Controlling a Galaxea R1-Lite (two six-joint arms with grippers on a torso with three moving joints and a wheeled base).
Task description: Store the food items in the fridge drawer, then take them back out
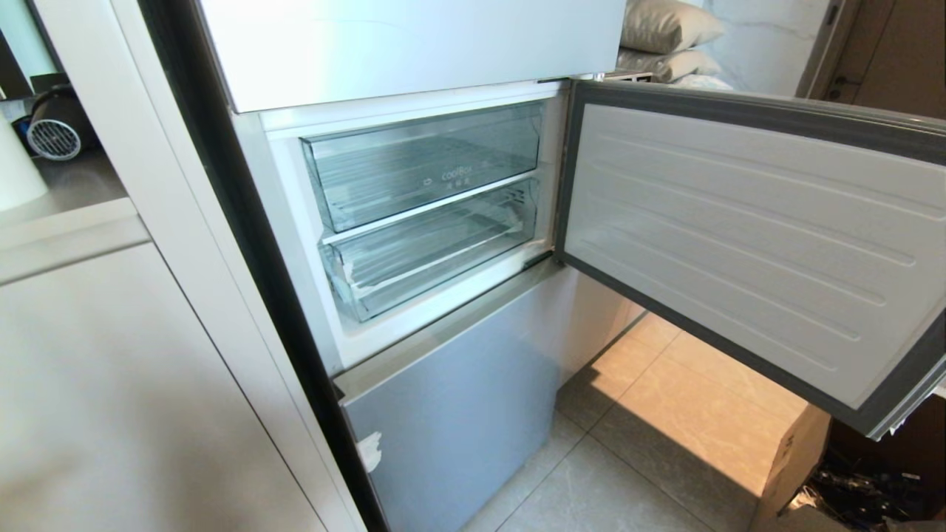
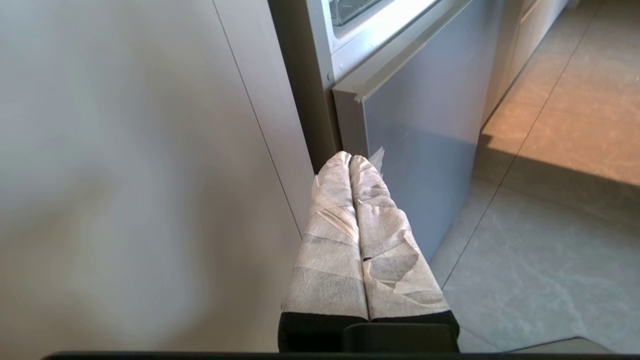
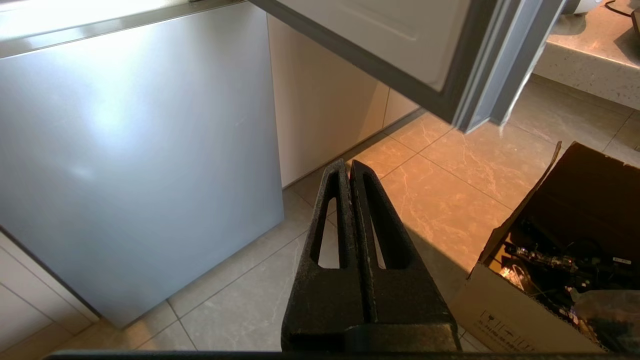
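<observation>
Low by the fridge's grey bottom door: both arms idle, nothing held.
L gripper (image 2: 350, 159), white-wrapped, jaws pressed together; R gripper (image 3: 348, 165), black, jaws closed too, over floor tiles, cardboard box (image 3: 505, 310) at 4 o'clock. Up at 12, fridge door (image 1: 746, 244) open; fridge drawer (image 1: 432, 255) pushed in below coolBox drawer (image 1: 425, 159). No food items seen.

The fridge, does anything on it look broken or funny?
Yes. The lower clear drawer sits crooked, its front edge slanting, with a scrap of white tape near its left front corner. Another torn white scrap sticks to the grey bottom door. The fridge door hangs wide open.
</observation>
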